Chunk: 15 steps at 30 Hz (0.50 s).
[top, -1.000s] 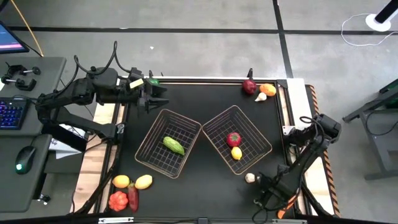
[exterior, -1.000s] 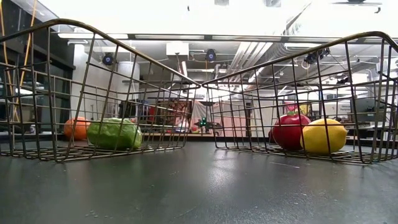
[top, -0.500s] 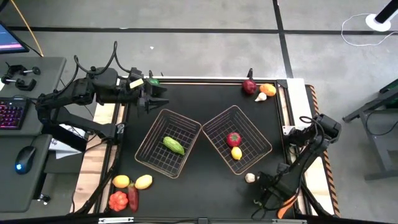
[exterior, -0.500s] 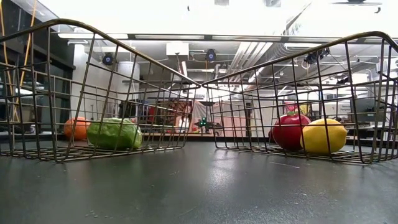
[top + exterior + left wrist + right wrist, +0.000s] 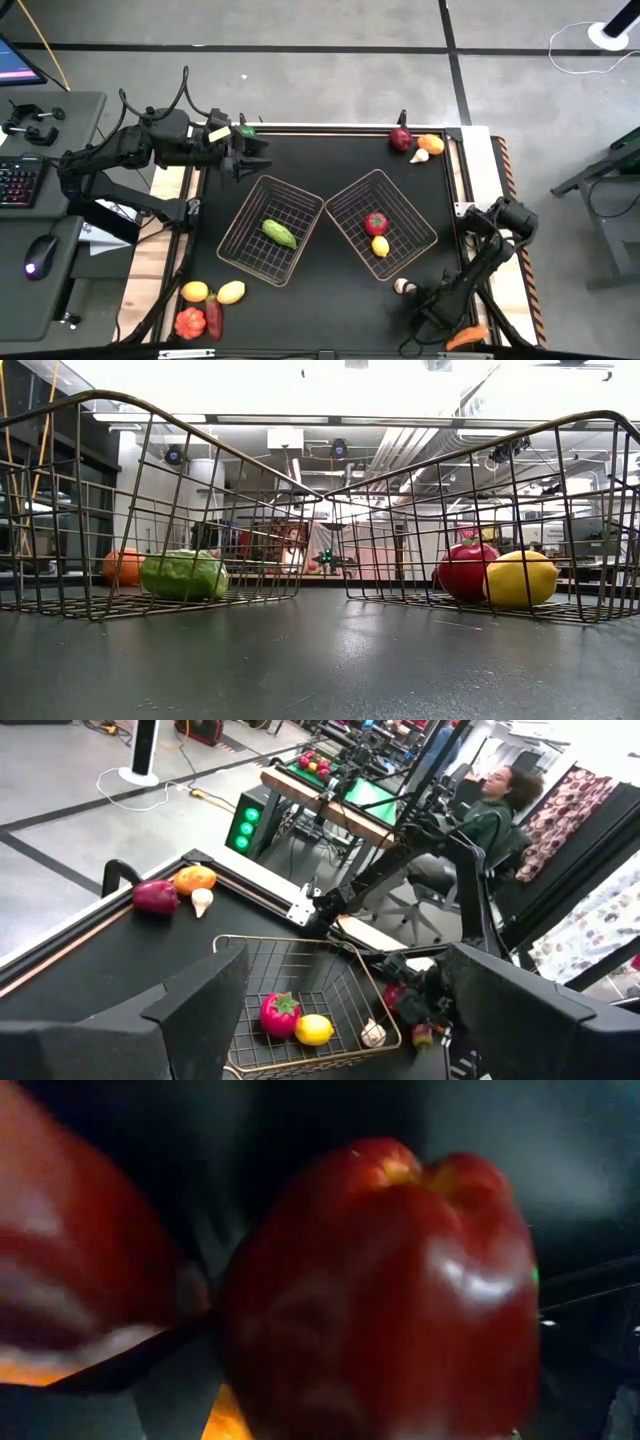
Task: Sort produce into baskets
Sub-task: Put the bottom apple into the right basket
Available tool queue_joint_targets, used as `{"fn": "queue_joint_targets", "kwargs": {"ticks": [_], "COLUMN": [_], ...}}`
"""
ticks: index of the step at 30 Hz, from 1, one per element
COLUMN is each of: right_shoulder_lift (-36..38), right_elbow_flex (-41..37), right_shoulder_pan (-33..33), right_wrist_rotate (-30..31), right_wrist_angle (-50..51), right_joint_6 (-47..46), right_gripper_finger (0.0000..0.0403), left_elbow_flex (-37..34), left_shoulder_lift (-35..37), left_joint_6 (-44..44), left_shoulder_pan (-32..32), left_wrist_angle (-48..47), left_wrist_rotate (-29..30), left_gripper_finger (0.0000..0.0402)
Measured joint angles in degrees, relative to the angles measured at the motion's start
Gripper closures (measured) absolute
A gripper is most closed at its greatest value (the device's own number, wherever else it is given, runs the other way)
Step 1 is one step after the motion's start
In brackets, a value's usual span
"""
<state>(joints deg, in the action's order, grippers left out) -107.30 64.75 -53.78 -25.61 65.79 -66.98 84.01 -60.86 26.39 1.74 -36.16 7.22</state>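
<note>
The left end effector [image 5: 250, 152] hangs at about ten o'clock of the black surface [image 5: 330, 160], its jaws standing wide with nothing between them. At seven o'clock lie four loose pieces: an orange-yellow fruit [image 5: 195, 292], a yellow lemon [image 5: 231, 292], a red-orange tomato [image 5: 190, 322] and a dark red chili [image 5: 214, 317]. The left basket [image 5: 240, 245], near the centre, holds a green vegetable [image 5: 279, 234]. Beside it the right basket [image 5: 420, 240] holds a red fruit [image 5: 376, 223] and a yellow one [image 5: 380, 246], touching. At one o'clock lie a dark red piece [image 5: 400, 139], an orange piece [image 5: 431, 144] and a white one [image 5: 420, 156]. At five o'clock the right end effector [image 5: 432, 312] is low over the surface, jaws wide; its wrist camera sees a red pepper [image 5: 385, 1290] very close, but I cannot tell whether the fingers touch it. A white mushroom [image 5: 404, 287] lies just beside it.
</note>
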Motion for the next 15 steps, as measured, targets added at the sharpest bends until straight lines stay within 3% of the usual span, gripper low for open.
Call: {"fn": "queue_joint_targets", "kwargs": {"ticks": [4,9,15], "right_shoulder_lift": [-0.3,0.6,4.8], "right_elbow_flex": [0.0,2.9,12.4], "right_shoulder_pan": [0.0,0.0,0.0], "right_wrist_rotate": [-1.3,-1.5,3.4], "right_wrist_angle": [0.4,5.6,18.5], "right_joint_6": [-0.6,1.2,4.2], "right_gripper_finger": [0.0024,0.0081,0.0081], "left_elbow_flex": [0.0,0.0,0.0], "left_shoulder_lift": [0.0,0.0,0.0], "left_joint_6": [0.0,0.0,0.0], "left_shoulder_pan": [0.0,0.0,0.0], "left_wrist_angle": [0.0,0.0,0.0], "left_wrist_rotate": [0.0,0.0,0.0], "left_gripper_finger": [0.0076,0.0076,0.0076]}}
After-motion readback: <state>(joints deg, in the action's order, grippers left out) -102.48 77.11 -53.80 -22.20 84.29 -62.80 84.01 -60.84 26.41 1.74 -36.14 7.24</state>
